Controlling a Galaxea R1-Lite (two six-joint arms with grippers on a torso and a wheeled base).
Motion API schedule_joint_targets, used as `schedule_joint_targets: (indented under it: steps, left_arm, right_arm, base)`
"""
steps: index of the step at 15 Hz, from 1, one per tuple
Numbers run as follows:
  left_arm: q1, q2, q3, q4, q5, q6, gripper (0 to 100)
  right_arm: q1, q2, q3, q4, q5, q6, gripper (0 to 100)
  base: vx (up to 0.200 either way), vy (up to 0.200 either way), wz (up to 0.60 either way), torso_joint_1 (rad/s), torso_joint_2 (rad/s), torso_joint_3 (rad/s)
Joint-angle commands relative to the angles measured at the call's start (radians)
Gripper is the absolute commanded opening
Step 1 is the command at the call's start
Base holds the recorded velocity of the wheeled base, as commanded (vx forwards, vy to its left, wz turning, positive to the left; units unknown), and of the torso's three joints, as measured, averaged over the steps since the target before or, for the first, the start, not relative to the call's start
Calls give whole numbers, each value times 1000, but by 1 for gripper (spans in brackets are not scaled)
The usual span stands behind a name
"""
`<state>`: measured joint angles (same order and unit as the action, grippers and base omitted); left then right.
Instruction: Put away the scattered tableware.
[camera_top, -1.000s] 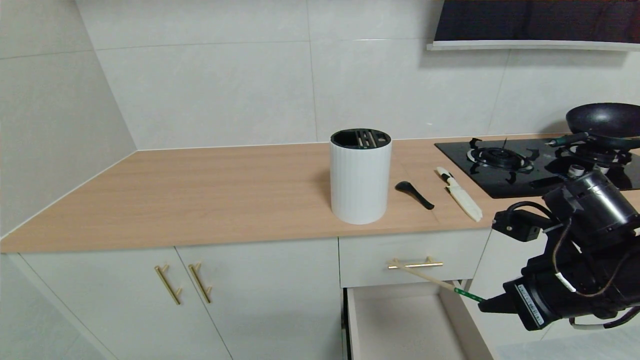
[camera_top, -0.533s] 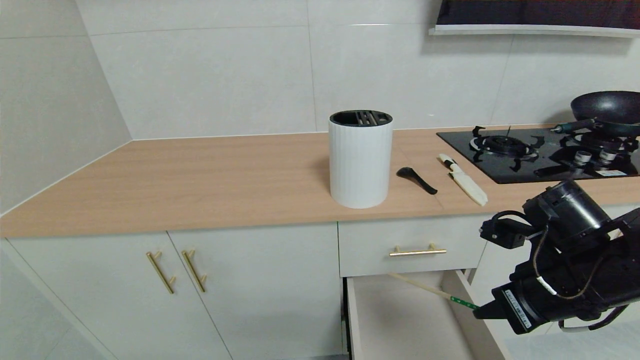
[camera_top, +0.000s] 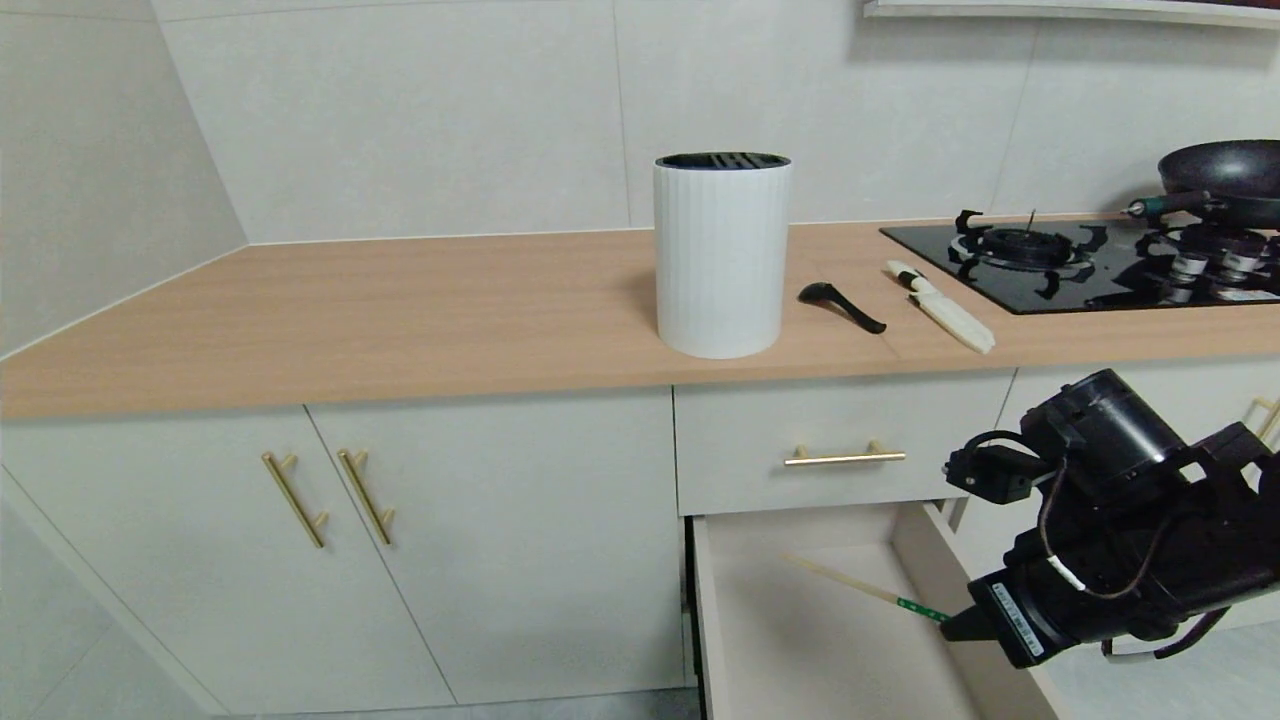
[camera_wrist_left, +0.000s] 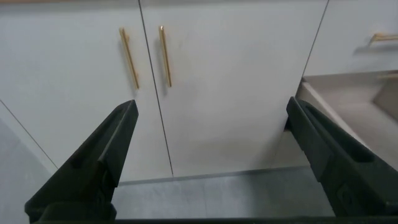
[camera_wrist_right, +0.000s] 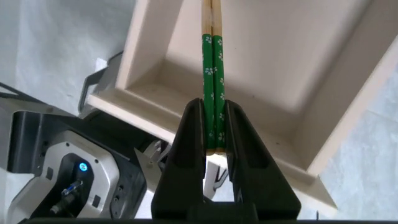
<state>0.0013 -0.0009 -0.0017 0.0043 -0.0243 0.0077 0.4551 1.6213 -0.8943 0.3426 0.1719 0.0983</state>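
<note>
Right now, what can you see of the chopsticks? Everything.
The chopsticks are a pair, side by side and touching. Shafts look like pale wood or bamboo; the held ends are green with small white marks. The right hand is shut on those green ends. They slant out over the open drawer, tips pointing toward its back. Whether the tips touch its floor cannot be told.

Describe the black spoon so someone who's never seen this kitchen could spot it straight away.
Start at the wooden countertop and find the tall white ribbed holder standing on it. The spoon lies flat between that holder and the black gas hob, next to a knife. It is short and all black; the knife is longer and cream-coloured.
</note>
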Motion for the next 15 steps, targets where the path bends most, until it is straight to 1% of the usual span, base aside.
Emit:
schedule_joint_targets:
  steps: [1, 6, 9, 13, 14, 15]
  left_arm:
    - [0, 1, 0, 0, 0, 0, 100]
    - [0, 1, 0, 0, 0, 0, 100]
    - [0, 1, 0, 0, 0, 0, 100]
    - [0, 1, 0, 0, 0, 0, 100]
    - [0, 1, 0, 0, 0, 0, 100]
    - [0, 1, 0, 0, 0, 0, 100]
  right_arm:
    - [0, 19, 0, 1, 0, 0, 0]
    - [0, 34, 1, -13, 0, 0, 0]
    - [0, 38, -2, -16, -2, 1, 0]
    - [0, 69, 0, -79, -8, 8, 0]
    - [0, 104, 0, -112, -32, 11, 0]
    - [0, 155, -12, -155, -63, 52, 0]
  base:
    - [0, 0, 0, -159, 461, 295]
    - [0, 0, 0, -136, 454, 315]
    - [0, 0, 0, -81, 416, 320]
    - [0, 0, 0, -19, 99, 61]
    - [0, 0, 0, 0, 0, 0]
    - [0, 0, 0, 0, 0, 0]
